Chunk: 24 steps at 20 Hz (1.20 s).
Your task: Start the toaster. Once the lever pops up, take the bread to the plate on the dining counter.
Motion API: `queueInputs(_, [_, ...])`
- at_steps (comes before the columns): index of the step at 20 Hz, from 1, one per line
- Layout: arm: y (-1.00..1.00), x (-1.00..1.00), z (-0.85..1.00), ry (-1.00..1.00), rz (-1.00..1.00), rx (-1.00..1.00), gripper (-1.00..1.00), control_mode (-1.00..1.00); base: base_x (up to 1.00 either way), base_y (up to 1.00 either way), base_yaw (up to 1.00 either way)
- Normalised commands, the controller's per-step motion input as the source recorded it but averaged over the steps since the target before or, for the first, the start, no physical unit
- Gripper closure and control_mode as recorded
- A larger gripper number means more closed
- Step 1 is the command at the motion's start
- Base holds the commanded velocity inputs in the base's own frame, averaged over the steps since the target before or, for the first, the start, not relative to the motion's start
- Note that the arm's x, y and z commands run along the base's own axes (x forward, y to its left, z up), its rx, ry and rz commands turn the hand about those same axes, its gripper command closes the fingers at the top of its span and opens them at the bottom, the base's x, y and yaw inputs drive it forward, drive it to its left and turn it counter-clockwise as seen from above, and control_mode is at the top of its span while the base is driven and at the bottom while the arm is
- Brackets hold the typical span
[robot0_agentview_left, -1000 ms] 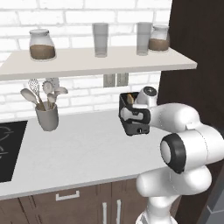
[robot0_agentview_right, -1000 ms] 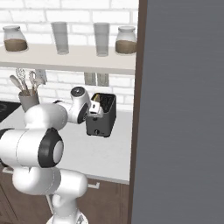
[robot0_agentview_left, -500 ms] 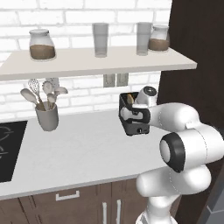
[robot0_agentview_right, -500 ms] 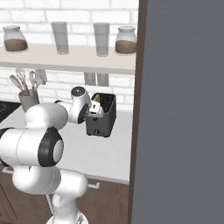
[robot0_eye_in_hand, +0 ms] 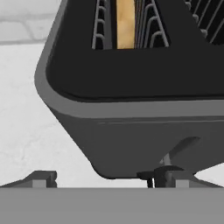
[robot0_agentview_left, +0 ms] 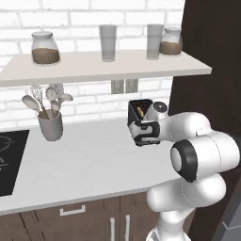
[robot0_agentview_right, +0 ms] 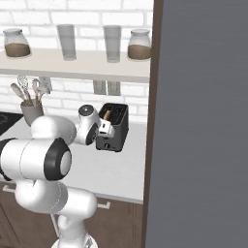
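The black toaster (robot0_agentview_left: pixel 135 104) (robot0_agentview_right: pixel 116 133) stands on the white worktop by the brick wall. A slice of bread (robot0_agentview_left: pixel 140 111) (robot0_agentview_right: pixel 107 114) (robot0_eye_in_hand: pixel 125 24) sits upright in its left slot, golden crust showing. My gripper (robot0_agentview_left: pixel 141 128) (robot0_agentview_right: pixel 103 129) (robot0_eye_in_hand: pixel 105 178) is pressed close against the toaster's dark grey front face (robot0_eye_in_hand: pixel 131 131), open, with its fingertips (robot0_eye_in_hand: pixel 41 178) spread wide. The grey lever (robot0_eye_in_hand: pixel 181 146) juts from the front just above the right tip. The plate and the dining counter are out of view.
A grey utensil cup (robot0_agentview_left: pixel 50 126) (robot0_agentview_right: pixel 31 112) stands to the left on the worktop (robot0_agentview_left: pixel 84 160). A shelf (robot0_agentview_left: pixel 103 68) above carries jars and glasses. A tall dark panel (robot0_agentview_left: pixel 212 56) (robot0_agentview_right: pixel 203 121) closes in the right side. A black cooktop (robot0_agentview_left: pixel 9 160) lies at the far left.
The hand has crept slightly lower along the toaster's front. The toaster has not moved, but the bread has sunk lower into its slot.
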Motion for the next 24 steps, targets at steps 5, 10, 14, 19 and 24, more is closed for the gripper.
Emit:
queueInputs(5, [0.00, -0.21, -0.98, 0.00, 0.00, 0.01, -1.00, -1.00, 0.00, 0.00, 0.00])
queueInputs(10, [0.00, -0.19, -0.93, 0.00, 0.00, 0.00, -1.00, -1.00, 0.00, 0.00, 0.00])
queueInputs(14, [-0.02, -0.70, -0.17, -0.07, -0.01, 0.03, -1.00, -1.00, 0.00, 0.00, 0.00])
queueInputs(19, [0.00, -0.79, 0.92, -0.23, -0.02, 0.10, -1.00, -1.00, 0.00, 0.00, 0.00])
queueInputs(24, [0.00, -0.34, 1.00, -0.14, -0.05, 0.11, -1.00, -1.00, 0.00, 0.00, 0.00])
